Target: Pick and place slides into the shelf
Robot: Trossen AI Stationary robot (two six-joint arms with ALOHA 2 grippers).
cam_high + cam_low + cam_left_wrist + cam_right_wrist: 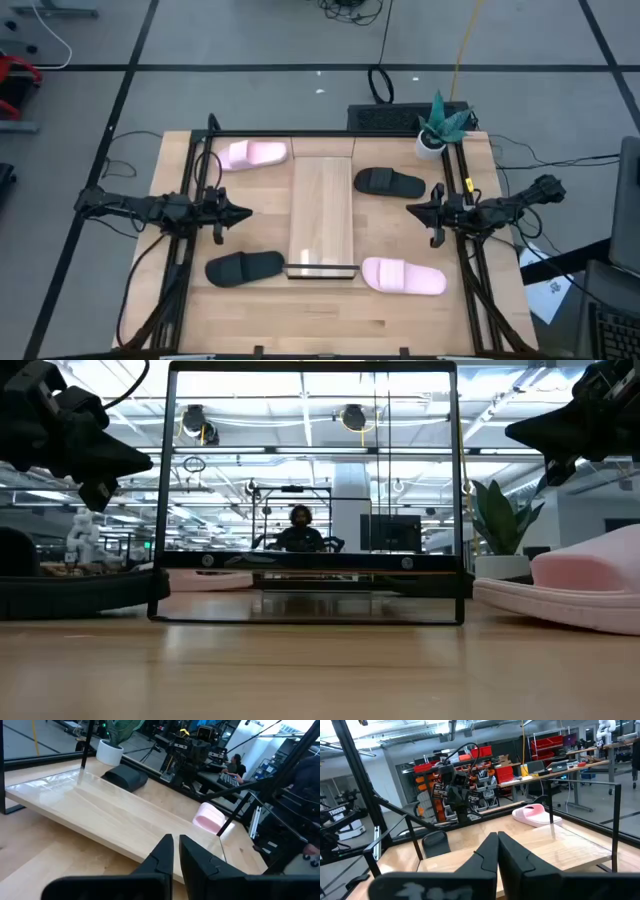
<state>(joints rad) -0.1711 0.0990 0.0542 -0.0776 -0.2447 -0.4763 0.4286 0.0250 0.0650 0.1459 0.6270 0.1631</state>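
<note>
The shelf [322, 215] is standing along the middle of the table [330, 315], an upright black frame at its near short end between two of the slides. Nothing is resting on the shelf.

Four slides are sitting on the table around it, none touching the plank's top surface. A pale pink slide [253, 154] is lying at the far left corner of the shelf. A black slide [390, 182] is lying just beside the shelf's right long edge. A second black slide [245, 268] is sitting near that frame on the left, and a second pale pink slide [403, 277] is sitting just beside the frame on the right.

The left pincer [238, 212] is hovering above the table to the left of the shelf, pointing toward it, its fingers closed together and gripping nothing. The right pincer [415, 210] is hovering to the right of the shelf, facing the left one, likewise closed and gripping nothing.

A potted plant [440, 128] is standing at the far right corner of the table.
</note>
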